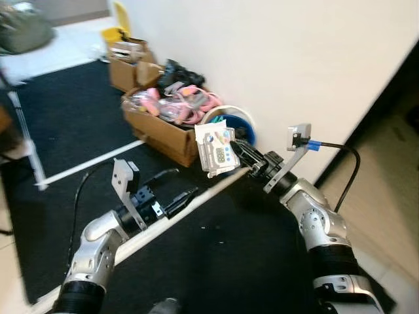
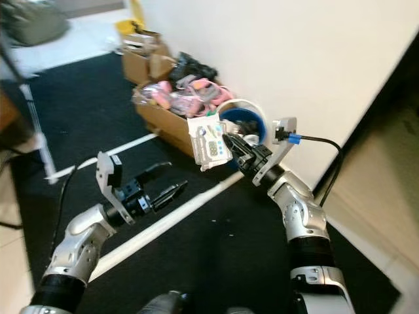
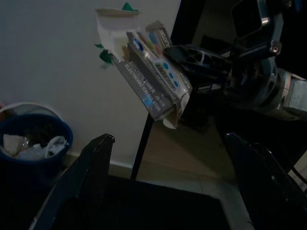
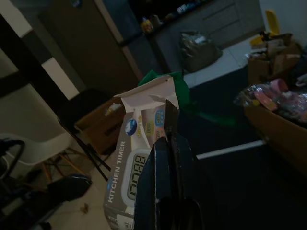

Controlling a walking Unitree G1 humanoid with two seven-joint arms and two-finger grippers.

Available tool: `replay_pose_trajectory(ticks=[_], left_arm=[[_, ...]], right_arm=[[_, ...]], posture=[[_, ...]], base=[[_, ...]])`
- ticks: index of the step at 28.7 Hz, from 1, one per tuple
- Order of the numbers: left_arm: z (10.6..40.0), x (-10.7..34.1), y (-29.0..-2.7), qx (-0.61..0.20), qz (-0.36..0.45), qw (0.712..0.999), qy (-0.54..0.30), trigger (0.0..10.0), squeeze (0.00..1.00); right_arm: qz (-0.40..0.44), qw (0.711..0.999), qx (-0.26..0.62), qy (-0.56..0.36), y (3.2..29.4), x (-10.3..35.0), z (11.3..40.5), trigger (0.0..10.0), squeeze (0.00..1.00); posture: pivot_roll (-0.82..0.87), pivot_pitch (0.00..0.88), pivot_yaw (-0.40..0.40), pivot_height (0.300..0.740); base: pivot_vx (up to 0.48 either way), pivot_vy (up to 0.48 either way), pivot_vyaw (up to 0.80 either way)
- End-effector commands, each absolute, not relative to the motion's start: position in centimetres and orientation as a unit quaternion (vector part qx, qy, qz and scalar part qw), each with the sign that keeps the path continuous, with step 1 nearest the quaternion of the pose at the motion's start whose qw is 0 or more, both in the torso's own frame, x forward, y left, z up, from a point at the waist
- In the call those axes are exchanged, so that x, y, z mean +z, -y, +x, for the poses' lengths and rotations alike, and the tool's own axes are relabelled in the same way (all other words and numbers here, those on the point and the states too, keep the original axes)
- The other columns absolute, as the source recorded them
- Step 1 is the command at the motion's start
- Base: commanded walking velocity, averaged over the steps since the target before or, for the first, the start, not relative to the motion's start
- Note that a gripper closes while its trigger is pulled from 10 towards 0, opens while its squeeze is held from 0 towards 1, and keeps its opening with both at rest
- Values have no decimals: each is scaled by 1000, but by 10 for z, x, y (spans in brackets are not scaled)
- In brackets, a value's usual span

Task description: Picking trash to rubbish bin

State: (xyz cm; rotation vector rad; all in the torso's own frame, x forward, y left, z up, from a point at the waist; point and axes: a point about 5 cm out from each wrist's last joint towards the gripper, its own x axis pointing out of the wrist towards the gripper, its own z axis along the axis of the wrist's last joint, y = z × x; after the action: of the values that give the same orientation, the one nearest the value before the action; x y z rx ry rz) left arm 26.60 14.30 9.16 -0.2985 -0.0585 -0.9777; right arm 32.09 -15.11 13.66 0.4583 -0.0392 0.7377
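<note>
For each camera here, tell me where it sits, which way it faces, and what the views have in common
Left and right eye views: head camera, looking down at black carpet, both silver arms, cardboard box, blue bin.
Left wrist view: looks past the open left gripper toward the bin.
Right wrist view: looks along the right gripper, shut on the kitchen timer box.
Shared: all four show the kitchen timer box.

We count one kitchen timer box (image 1: 217, 149) and one blue bin (image 1: 233, 124). Beside the bin we count two cardboard boxes (image 1: 159, 133).
</note>
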Motion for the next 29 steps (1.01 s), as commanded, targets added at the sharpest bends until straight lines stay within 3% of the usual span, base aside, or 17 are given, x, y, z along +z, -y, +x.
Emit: replay_pose_trajectory(ticks=[1, 29], left_arm=[[266, 93, -142, -470, -141, 871, 27, 10000, 0], [266, 93, -142, -467, -145, 872, 26, 10000, 0]], right_arm=[[219, 909, 355, 21, 153, 138, 321, 10000, 0], [218, 908, 357, 20, 153, 136, 321, 10000, 0]], posture=[[12, 0, -23, 740], [12, 0, -26, 740]], base=[[0, 0, 712], [0, 0, 711]])
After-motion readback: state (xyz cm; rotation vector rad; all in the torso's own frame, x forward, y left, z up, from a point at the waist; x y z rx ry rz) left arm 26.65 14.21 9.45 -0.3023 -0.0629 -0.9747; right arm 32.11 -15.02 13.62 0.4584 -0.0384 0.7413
